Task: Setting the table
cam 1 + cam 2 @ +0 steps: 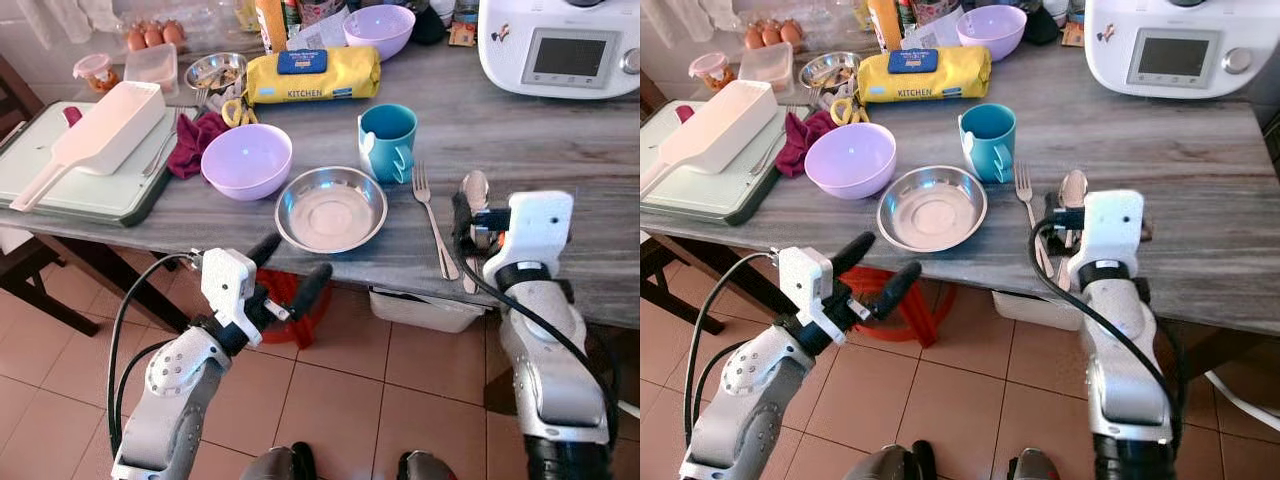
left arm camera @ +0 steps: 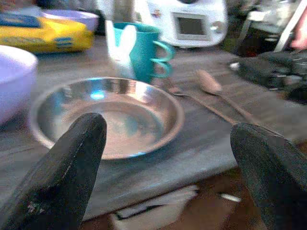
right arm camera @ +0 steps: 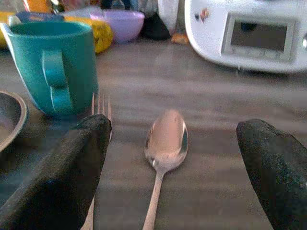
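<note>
Both sets of jaws were wide open and holding nothing when we looked. Our left gripper (image 1: 292, 268) hung just off the front edge of the counter (image 1: 520, 140), pointing at the steel bowl (image 1: 331, 208), with its fingers (image 2: 62, 177) apart on either side of that bowl in the left wrist view. Our right gripper (image 3: 175, 177) sat low over the counter's front edge, its black fingers (image 3: 55, 182) straddling the spoon (image 3: 165, 143), which lay flat with its bowl end pointing away from us.

The fork (image 1: 432, 220) lay just beside the spoon, on the side nearer the steel bowl, tines aimed at the teal mug (image 1: 387, 142). That mug stood upright right behind the gap between bowl and fork. A lilac bowl (image 1: 246, 160) sat just left of the steel one, nearly touching it, and a second lilac bowl (image 1: 379, 30) was farther back.

Other stuff around: a yellow pack marked KITCHEN (image 1: 312, 75), a maroon cloth (image 1: 195, 140), a white scoop-like container (image 1: 100, 135) on a pale green tray (image 1: 90, 195), some eggs (image 1: 150, 35) at the back, and a white kitchen machine (image 1: 560, 45) with a screen on the far right.
</note>
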Available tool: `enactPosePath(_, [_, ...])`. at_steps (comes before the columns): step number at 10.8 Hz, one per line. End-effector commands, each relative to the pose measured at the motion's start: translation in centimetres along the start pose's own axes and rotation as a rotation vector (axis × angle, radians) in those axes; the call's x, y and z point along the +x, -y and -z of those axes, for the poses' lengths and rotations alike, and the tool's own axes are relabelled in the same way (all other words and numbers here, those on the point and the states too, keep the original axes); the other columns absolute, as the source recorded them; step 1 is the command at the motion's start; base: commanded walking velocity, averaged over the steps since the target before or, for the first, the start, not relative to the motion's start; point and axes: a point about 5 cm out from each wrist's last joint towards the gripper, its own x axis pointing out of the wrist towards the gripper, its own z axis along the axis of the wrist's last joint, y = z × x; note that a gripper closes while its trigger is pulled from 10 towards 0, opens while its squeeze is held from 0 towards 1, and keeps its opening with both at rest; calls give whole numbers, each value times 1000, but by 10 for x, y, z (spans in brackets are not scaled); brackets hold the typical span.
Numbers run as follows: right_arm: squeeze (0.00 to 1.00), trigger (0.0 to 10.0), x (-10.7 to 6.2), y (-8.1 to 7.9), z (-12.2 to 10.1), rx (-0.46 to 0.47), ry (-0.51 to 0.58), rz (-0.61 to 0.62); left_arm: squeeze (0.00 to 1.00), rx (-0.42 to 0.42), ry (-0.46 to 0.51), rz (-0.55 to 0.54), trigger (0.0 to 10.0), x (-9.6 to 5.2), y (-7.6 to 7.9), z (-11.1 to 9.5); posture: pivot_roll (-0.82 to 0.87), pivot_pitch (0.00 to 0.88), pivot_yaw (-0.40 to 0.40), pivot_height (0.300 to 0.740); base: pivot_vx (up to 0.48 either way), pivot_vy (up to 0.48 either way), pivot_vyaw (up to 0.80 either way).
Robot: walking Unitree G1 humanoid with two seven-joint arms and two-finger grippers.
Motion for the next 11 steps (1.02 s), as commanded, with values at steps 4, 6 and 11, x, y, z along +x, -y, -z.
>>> enactPosePath(4, [1000, 10000, -6, -12, 5, 47, -180, -7, 0, -25, -46, 73, 10000, -12, 3, 8, -106, 161, 130, 740, 0, 0, 0])
enactPosePath(6, [1000, 10000, -7, -19, 10, 44, -243, -34, 0, -29, -47, 73, 10000, -12, 5, 9, -106, 161, 127, 740, 0, 0, 0])
enactPosePath(11, [1000, 10000, -7, -18, 8, -23, -295, -27, 0, -33, -45, 66, 10000, -11, 6, 10, -105, 162, 123, 740, 0, 0, 0])
